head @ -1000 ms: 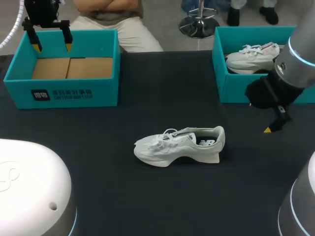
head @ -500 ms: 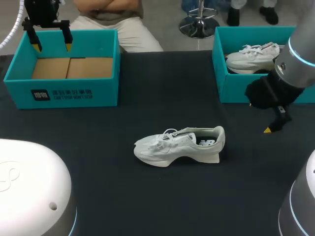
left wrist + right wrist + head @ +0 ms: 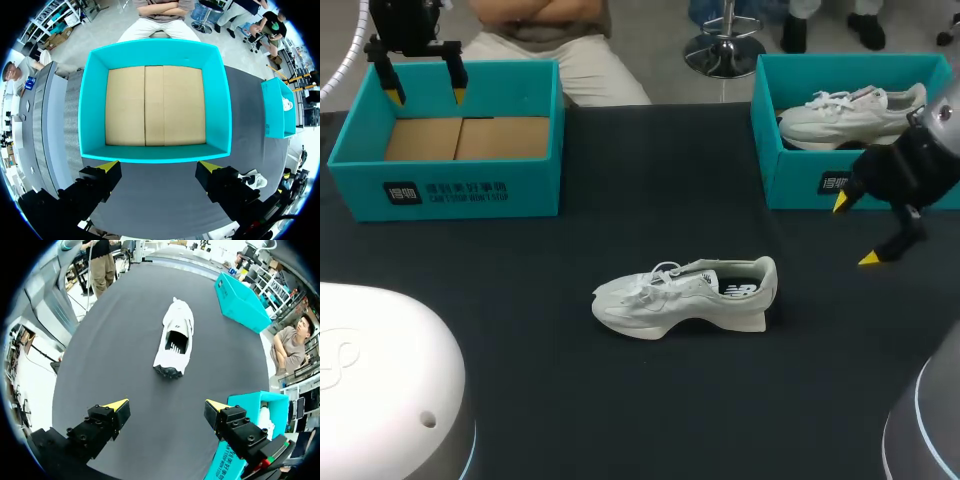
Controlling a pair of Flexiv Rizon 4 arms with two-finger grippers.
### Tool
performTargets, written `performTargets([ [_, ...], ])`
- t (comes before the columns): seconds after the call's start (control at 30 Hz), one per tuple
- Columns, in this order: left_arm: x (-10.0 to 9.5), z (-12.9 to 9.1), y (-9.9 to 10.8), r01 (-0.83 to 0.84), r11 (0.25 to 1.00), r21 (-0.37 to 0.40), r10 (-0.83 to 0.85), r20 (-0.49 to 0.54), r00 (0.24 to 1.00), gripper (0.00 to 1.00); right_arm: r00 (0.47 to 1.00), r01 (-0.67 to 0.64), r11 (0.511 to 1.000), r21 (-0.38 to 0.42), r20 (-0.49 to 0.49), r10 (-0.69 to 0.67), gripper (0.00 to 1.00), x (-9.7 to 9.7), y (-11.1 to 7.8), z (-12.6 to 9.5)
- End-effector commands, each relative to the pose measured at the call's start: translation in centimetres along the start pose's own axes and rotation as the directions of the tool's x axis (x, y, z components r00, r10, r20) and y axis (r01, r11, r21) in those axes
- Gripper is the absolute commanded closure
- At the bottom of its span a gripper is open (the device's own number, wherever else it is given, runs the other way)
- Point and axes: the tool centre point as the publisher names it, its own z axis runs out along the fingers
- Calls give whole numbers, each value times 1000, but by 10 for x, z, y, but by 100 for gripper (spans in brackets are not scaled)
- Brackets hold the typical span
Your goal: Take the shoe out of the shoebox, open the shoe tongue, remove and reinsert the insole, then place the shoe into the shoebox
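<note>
Right wrist view: right pincer (image 3: 166,403) gapes wide, holding nothing, and should square up to the shoe (image 3: 176,337) ahead before closing.

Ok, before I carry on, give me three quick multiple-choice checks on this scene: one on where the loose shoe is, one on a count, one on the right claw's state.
1. Where is the loose white shoe?
A) inside a shoebox
B) on the table, between the two boxes
C) held up off the table

2. How many white shoes show?
A) one
B) two
C) three

3. How does the right claw stand?
A) open and empty
B) shut on the shoe
C) shut on a box wall

Answers:
1. B: it rests on its sole on the dark table, clear of both teal boxes.
2. B: one is on the table and a second shoe lies in the right shoebox; the left shoebox holds none.
3. A: its yellow tips stand apart with nothing between them.
</note>
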Motion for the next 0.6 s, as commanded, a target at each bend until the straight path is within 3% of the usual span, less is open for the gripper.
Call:
performTargets([
  [0.03,0,0,0,0,1000,-1,0,1,1000,0,1000,-11,983,-185,-14,8,0,-6,-10,9],
  [0.33,0,0,0,0,1000,-1,0,1,1000,0,998,-65,925,-374,-3,69,0,0,-13,22],
  [0.6,0,0,0,0,1000,-1,0,1,1000,0,993,-74,882,-466,45,107,0,9,-10,34],
])
